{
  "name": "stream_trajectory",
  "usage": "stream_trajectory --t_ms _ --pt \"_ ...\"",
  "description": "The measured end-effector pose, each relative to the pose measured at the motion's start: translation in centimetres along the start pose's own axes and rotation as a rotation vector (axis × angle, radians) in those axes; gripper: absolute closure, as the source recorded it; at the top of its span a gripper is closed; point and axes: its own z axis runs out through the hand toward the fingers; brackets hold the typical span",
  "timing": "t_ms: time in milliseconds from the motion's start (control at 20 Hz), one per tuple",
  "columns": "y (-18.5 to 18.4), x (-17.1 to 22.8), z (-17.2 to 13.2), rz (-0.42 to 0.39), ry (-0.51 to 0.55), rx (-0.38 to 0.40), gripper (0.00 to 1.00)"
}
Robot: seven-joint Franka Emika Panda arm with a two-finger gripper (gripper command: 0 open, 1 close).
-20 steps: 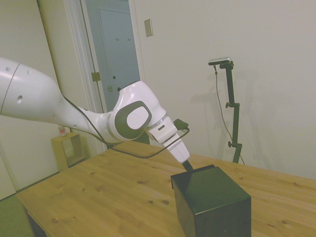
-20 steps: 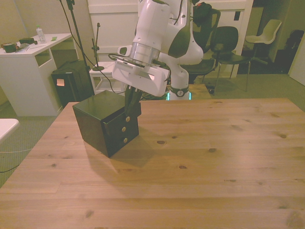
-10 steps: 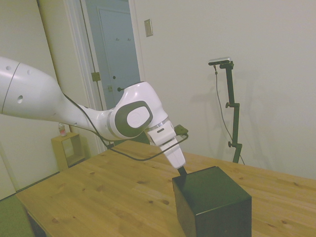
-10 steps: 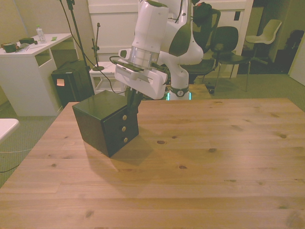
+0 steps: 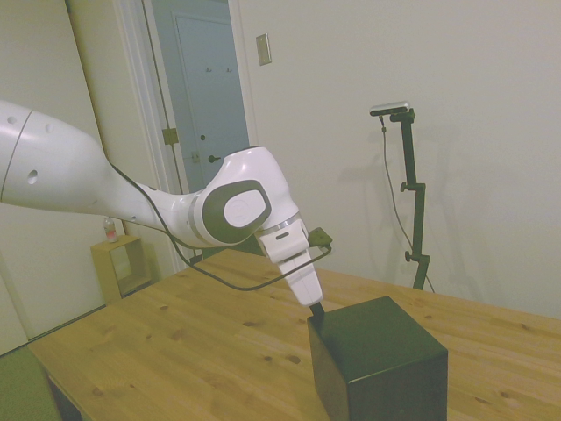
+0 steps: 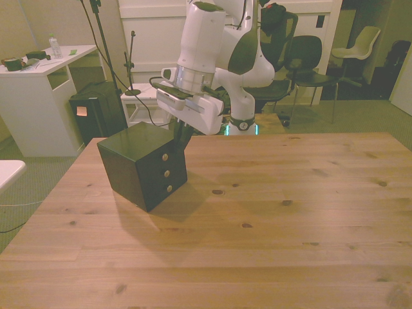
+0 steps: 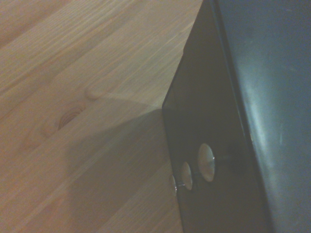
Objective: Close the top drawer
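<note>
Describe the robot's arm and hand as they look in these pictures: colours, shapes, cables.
The arm is glossy white with thick rounded links; its elbow joint carries a grey oval ring around a white cap. A thin black cable loops loosely beneath the wrist. The hand has a boxy white body with a pale strip along its face, ending in slim dark fingers.

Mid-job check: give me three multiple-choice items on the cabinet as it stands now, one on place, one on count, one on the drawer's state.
1. Where is the cabinet on the table?
A. the front view's left
B. the front view's right
C. centre

2. How many knobs show on its front?
A. one
B. three
C. five

3. The top drawer is:
A. pulled far out
B. removed
C. flush with the front

Answers: 1 A, it sits by the left edge. 2 B, three stacked knobs show. 3 C, no drawer front juts out.
</note>
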Motion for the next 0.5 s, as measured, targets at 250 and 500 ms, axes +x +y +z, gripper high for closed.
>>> stream_trajectory --t_ms 250,500 --pt "-1.1 -1.5 -0.6 -0.041 0.003 0.105 1.0" --pt "-1.6 -5.3 -3.3 -0.112 -0.071 0.262 0.0"
